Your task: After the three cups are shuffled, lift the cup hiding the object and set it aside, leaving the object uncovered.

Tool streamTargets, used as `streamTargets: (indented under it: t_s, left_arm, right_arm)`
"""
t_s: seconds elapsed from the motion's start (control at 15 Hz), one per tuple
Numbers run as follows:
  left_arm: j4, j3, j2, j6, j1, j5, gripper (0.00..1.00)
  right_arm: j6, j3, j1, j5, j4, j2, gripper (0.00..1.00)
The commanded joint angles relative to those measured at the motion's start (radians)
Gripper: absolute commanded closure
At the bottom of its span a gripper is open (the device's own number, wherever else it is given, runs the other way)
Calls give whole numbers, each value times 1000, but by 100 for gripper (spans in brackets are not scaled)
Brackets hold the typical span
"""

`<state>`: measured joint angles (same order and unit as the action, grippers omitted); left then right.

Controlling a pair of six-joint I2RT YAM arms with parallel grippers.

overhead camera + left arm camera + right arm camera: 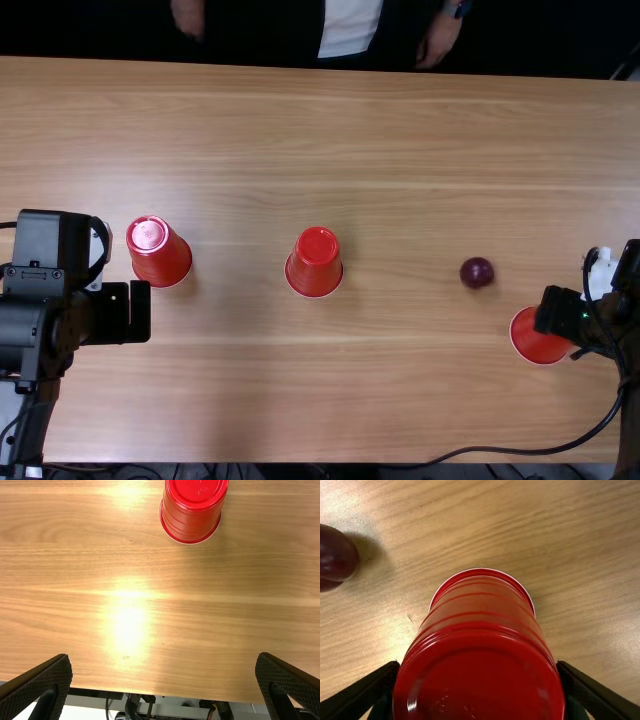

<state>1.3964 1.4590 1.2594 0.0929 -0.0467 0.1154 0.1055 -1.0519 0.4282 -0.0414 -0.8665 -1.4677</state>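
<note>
Right gripper [477, 666] is opening to let go of the right cup [480, 645], one black finger on each side near the cup's base. Left gripper [161, 661] is spread wide with nothing between the fingers, over bare wood by the table's near edge.

Wooden table [330, 150], light brown, spans the whole top view. Left arm [45, 300] sits at the table's near left, its wrist just beside the left cup. Right arm [600, 300] sits at the far right edge, reaching in over the right cup.

Three red cups, all upside down. Left cup [157, 250] stands on its rim near the left arm; in the left wrist view it is ahead of the open fingers, well apart from them. Middle cup [315, 262] stands on its rim about mid-table, apart from both arms. Right cup is nearer the front edge than the other two, partly under the gripper; cannot tell if its rim touches the wood.

Dark red ball [477, 272] lies uncovered on the table between the middle cup and the right cup, near the right cup but not touching.
</note>
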Motion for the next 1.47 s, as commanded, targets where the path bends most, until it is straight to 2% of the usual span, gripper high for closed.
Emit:
streamTargets:
  t_s: [0.0,0.27,0.33,0.47,0.67,0.73,0.87,0.93,1.13,1.27,1.4]
  left_arm:
    - [1,-14,-8,3,-7,-9,0]
    - [-1,-14,-11,1,-5,-7,0]
    - [-1,-14,-14,1,-4,-7,0]
    - [-1,-23,-45,1,1,-9,0]
    - [-3,-54,-78,-1,1,-9,0]
    - [-5,-65,-80,1,2,-9,0]
    - [-5,-83,-81,1,2,-9,0]
    - [-5,-86,-91,3,1,-9,0]
    - [-7,-123,-153,7,1,-7,0]
    - [-12,-190,-210,7,-7,-7,0]
    - [-102,-287,-307,8,-5,-9,0]
  right_arm:
    - [-1,-16,-2,1,2,6,0]
    - [-2,-115,-20,-6,92,153,0]
    - [-2,-142,-69,-8,120,173,0]
    - [-15,-186,-217,-6,124,176,0]
    - [-17,-191,-342,-6,124,175,0]
    - [-24,-189,-398,-6,124,176,0]
    - [-76,-178,-474,-6,124,176,0]
    - [-87,-174,-505,-6,122,176,0]
    - [-100,-106,-545,-6,125,224,0]
    - [-124,-31,-574,-6,125,325,0]
    - [-148,44,-579,-6,127,412,0]
